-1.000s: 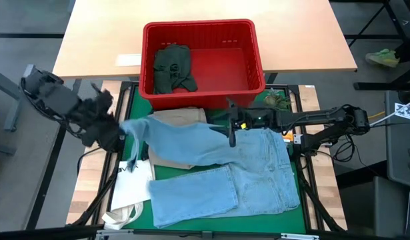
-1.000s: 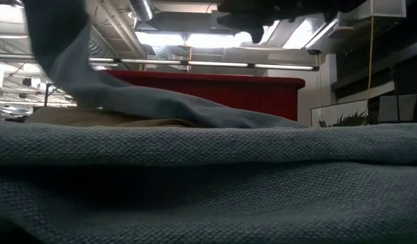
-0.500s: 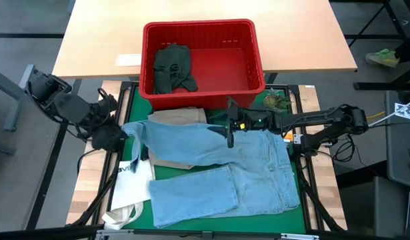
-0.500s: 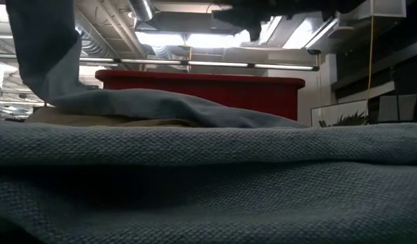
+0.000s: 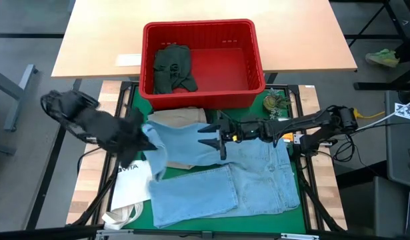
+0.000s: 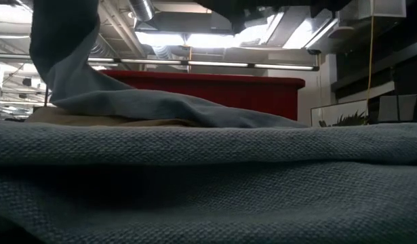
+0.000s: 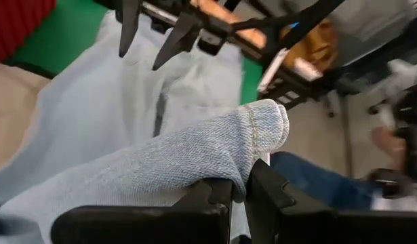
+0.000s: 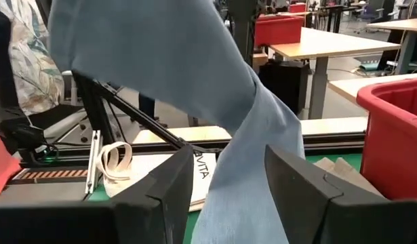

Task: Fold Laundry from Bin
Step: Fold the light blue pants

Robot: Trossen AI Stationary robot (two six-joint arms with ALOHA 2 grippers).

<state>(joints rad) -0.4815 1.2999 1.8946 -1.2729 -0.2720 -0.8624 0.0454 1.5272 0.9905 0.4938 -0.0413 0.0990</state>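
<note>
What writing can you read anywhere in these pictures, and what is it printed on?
"VITA": on the white tote bag, seen from the right wrist; the first letter is partly hidden by the jeans.
The same bag shows dark lettering from above, again "VITA".
A white paper on the wooden table: no readable print.

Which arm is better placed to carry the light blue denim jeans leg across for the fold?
Left. The left gripper is shut on the light blue denim jeans leg hem; the right gripper hovers open above them.
</note>
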